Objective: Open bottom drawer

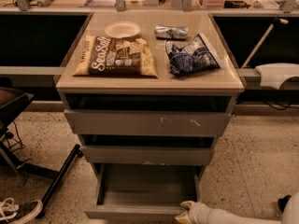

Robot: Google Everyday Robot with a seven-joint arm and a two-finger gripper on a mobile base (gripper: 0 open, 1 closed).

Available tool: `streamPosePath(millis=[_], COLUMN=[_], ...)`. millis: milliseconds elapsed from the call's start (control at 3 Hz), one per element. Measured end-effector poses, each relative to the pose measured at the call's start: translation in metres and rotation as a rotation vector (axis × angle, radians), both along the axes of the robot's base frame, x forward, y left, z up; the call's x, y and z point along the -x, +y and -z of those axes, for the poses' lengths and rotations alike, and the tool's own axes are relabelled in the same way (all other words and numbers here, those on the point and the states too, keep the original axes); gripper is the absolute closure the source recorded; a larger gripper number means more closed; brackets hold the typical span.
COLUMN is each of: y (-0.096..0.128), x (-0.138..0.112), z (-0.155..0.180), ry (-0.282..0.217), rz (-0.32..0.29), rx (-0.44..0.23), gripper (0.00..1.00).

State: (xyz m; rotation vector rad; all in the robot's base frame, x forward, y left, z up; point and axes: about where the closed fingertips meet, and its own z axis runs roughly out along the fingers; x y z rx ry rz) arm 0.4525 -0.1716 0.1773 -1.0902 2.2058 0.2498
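Note:
The bottom drawer [140,212] of the grey cabinet stands pulled out toward me, its shallow grey tray [147,185] open and empty. Above it are the middle front with a pale chipped edge [148,155] and the top front with white scratch marks [147,123], both slightly out. My gripper [183,212] comes in from the bottom right on a white arm [224,216]. It sits at the right end of the bottom drawer's front edge, touching it.
On the cabinet top lie a SeaSalt chip bag [117,56], a white plate [122,30], a blue snack bag [192,55] and a silver can [171,31]. A black chair base [53,183] and a shoe [16,210] are at the left. A white object [278,73] sits at the right.

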Motion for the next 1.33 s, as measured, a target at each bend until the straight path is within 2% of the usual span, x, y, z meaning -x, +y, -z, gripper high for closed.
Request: streamPosePath(millis=[333, 667, 1333], y=[0.0007, 0.0007, 0.0007], x=[0.0096, 0.0096, 0.0096], z=[0.0000, 0.0000, 0.0001], ry=[-0.001, -0.001, -0.001], rz=[0.011, 0.011, 0.011], rx=[0.000, 0.000, 0.000], gripper=[1.00, 0.81, 0.34])
